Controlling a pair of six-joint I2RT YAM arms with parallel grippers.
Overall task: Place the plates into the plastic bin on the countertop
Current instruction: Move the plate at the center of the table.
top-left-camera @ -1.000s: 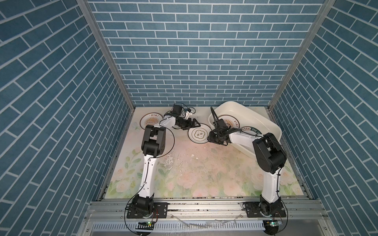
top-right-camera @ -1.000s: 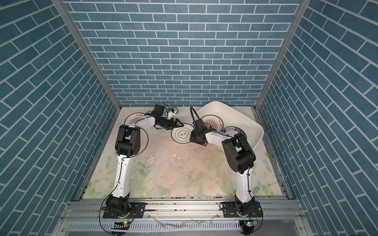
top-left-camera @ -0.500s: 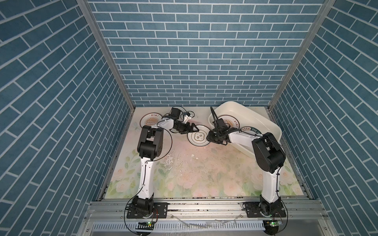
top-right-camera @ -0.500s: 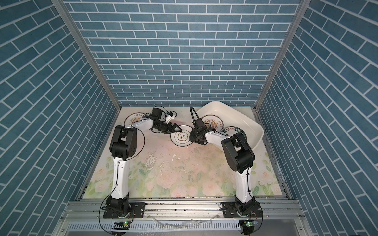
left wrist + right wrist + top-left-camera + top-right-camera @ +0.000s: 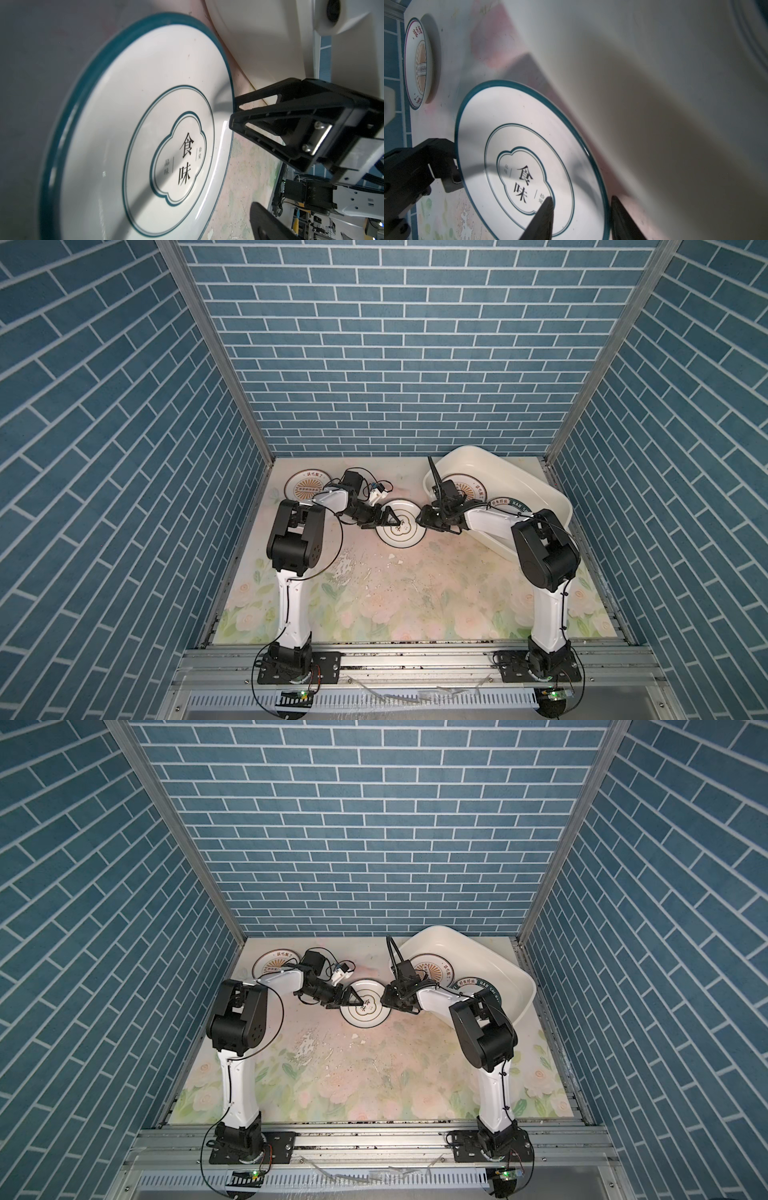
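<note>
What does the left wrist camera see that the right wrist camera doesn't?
Only the left wrist view shows the right gripper from the front. Only the right wrist view shows the sunburst plate and the left gripper from the front. Both show the emblem plate, the plastic bin wall and the flowery countertop.

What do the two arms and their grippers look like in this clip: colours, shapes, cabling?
Both arms have white link shells and bulky black joint housings, on black base plates. Thin black cables loop along each. The left gripper and right gripper are black, with tapering triangular fingers of open truss framing; silver screws show at the finger mount.
</note>
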